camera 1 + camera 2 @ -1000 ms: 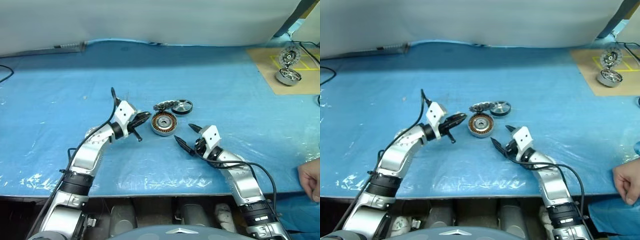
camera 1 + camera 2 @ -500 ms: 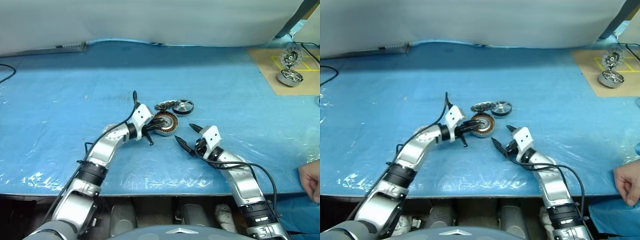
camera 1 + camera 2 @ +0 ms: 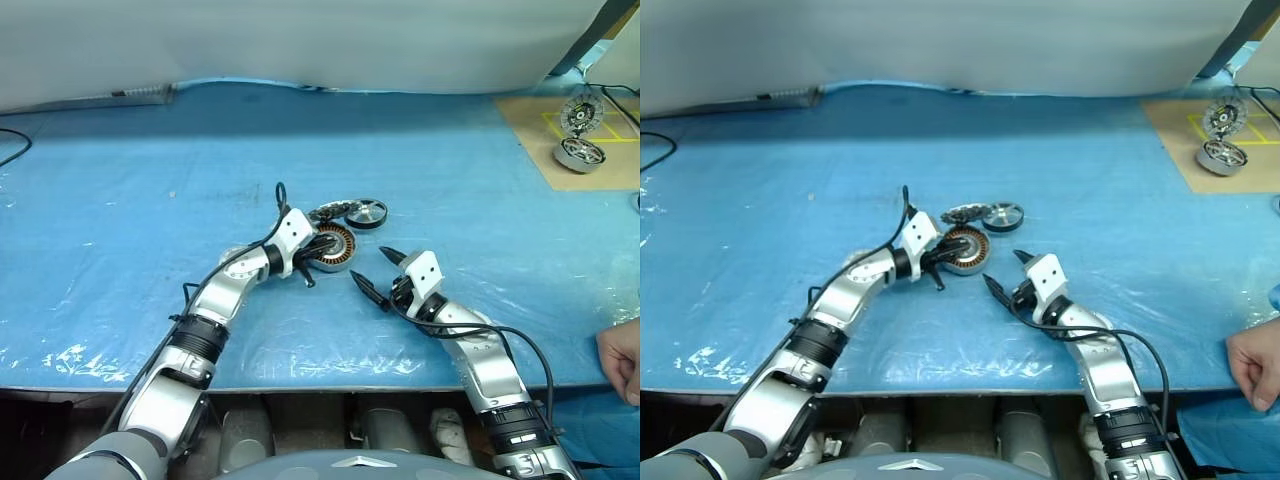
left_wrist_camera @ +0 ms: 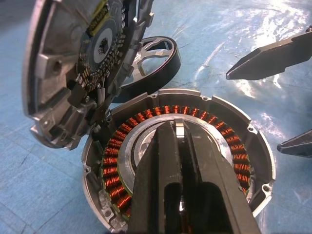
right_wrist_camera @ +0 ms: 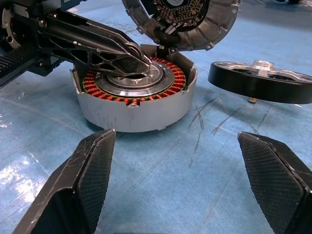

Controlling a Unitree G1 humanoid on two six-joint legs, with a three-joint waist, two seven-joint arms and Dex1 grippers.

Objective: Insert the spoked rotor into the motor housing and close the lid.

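I rest my closed left gripper (image 4: pixel 178 131) on the motor housing (image 5: pixel 134 105) centre to steady it, lid (image 4: pixel 73 73) raised, while my right gripper (image 3: pixel 368 272) waits spread near the spoked rotor (image 5: pixel 261 80) lying beside it.

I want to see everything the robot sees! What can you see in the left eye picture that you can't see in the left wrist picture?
The left eye view takes in the whole blue table, a second motor on a brown mat far off, and a person's hand at the edge. The left wrist view gets close: the lid's finned inner face and the copper winding ring, with the shut left gripper over the housing's silver centre. Both share the motor housing, the spoked rotor lying beside it, and the open right gripper.
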